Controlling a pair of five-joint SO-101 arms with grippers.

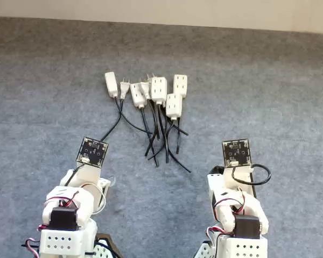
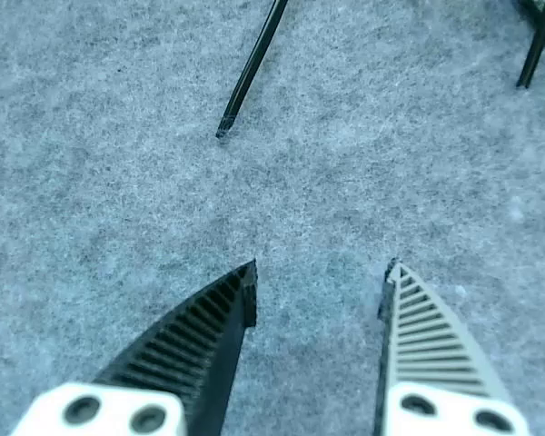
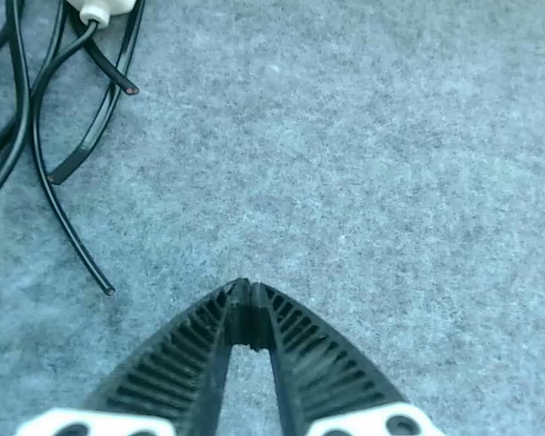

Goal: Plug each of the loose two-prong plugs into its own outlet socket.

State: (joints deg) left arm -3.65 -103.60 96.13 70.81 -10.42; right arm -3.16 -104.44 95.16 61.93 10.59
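Several white two-prong plugs (image 1: 138, 94) and outlet sockets (image 1: 174, 106) lie bunched at the middle back of the grey carpet, their black cords (image 1: 161, 140) trailing toward the arms. Another socket (image 1: 180, 85) lies at the bunch's right, and a slim white piece (image 1: 112, 84) at its left. My left gripper (image 2: 321, 271) is open just above bare carpet, a cut cord end (image 2: 222, 132) lying ahead of it. My right gripper (image 3: 250, 289) is shut and holds nothing; cords (image 3: 36, 136) and a white plug base (image 3: 100, 9) lie off to one side of it.
The grey carpet (image 1: 269, 80) covers the whole table. The left arm (image 1: 70, 209) and the right arm (image 1: 237, 209) sit at the near edge, well short of the bunch. Open carpet lies on both sides of the plugs and cords.
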